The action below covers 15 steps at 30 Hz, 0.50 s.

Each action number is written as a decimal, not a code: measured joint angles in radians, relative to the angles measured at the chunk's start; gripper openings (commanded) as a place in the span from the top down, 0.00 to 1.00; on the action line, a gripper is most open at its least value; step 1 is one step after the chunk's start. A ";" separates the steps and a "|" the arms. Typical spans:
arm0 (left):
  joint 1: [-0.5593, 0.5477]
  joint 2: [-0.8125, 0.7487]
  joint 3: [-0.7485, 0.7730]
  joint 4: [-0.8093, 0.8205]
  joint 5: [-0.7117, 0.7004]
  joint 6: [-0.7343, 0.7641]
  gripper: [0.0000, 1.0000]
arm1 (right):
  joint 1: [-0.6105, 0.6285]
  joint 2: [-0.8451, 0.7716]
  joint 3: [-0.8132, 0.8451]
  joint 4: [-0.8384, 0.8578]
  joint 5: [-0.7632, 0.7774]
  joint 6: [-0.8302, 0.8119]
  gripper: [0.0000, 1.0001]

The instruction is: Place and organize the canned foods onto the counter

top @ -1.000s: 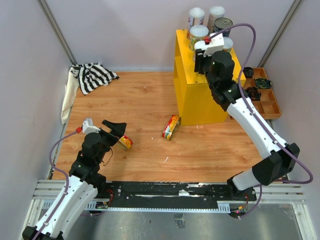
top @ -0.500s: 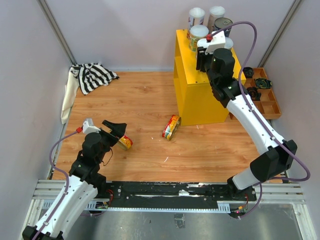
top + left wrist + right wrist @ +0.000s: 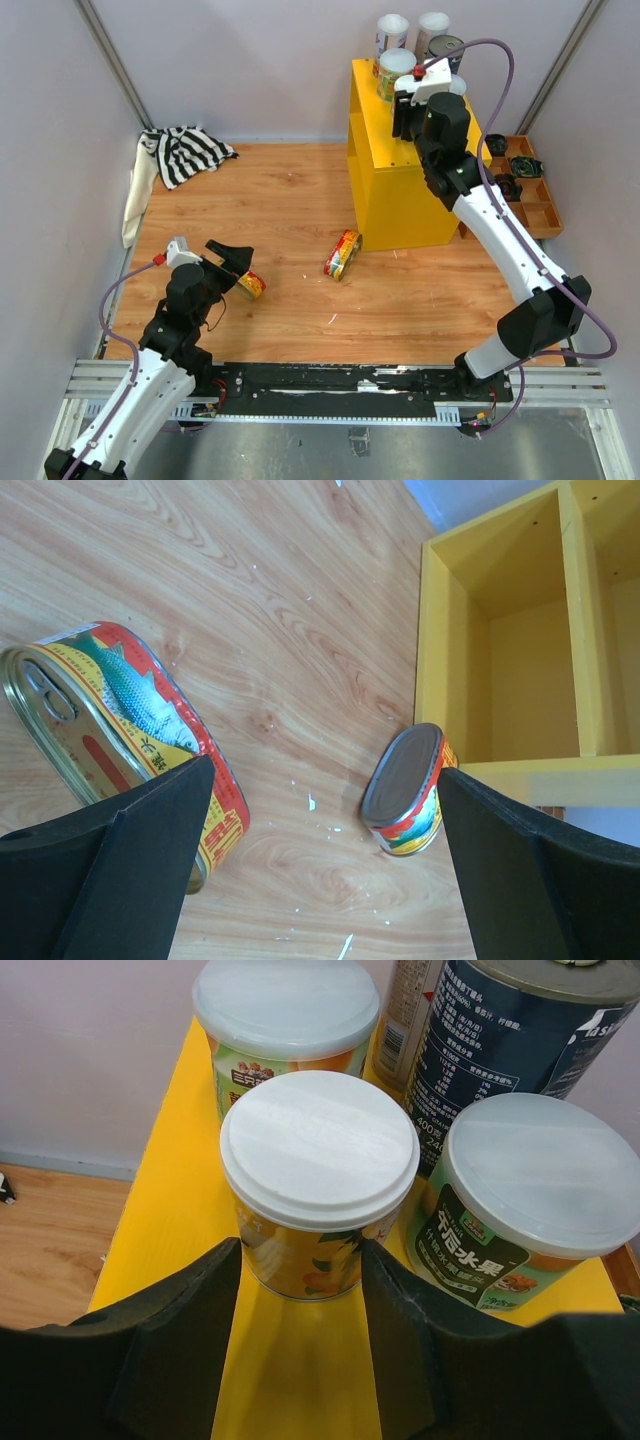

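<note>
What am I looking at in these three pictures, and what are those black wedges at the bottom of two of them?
A robot's left arm and right arm are bolted at a wooden table's edge. One picture looks down from above; the others come from a camera on each wrist, so the wedges are each tool's own fingers. The left tool is open next to a fish can lying on the table; a second fish can lies by the yellow cabinet. The right tool is half open in front of a white-lidded can standing on top among other cans.
</note>
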State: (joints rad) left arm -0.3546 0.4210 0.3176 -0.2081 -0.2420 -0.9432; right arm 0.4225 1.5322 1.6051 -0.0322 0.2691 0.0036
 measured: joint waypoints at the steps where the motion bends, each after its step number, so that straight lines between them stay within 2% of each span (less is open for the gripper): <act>1: 0.000 0.002 0.000 0.000 0.000 0.000 0.02 | 0.000 0.002 0.001 0.000 -0.001 0.000 0.46; 9: 0.000 0.013 0.000 0.001 0.000 0.003 0.02 | 0.000 0.005 0.005 -0.002 -0.018 0.000 0.37; 15: 0.000 0.014 0.000 0.002 0.000 0.003 0.02 | -0.003 -0.002 0.005 -0.017 -0.043 0.008 0.35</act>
State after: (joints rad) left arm -0.3546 0.4355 0.3180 -0.2058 -0.2420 -0.9401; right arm 0.4194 1.5307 1.6104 -0.0490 0.2260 0.0116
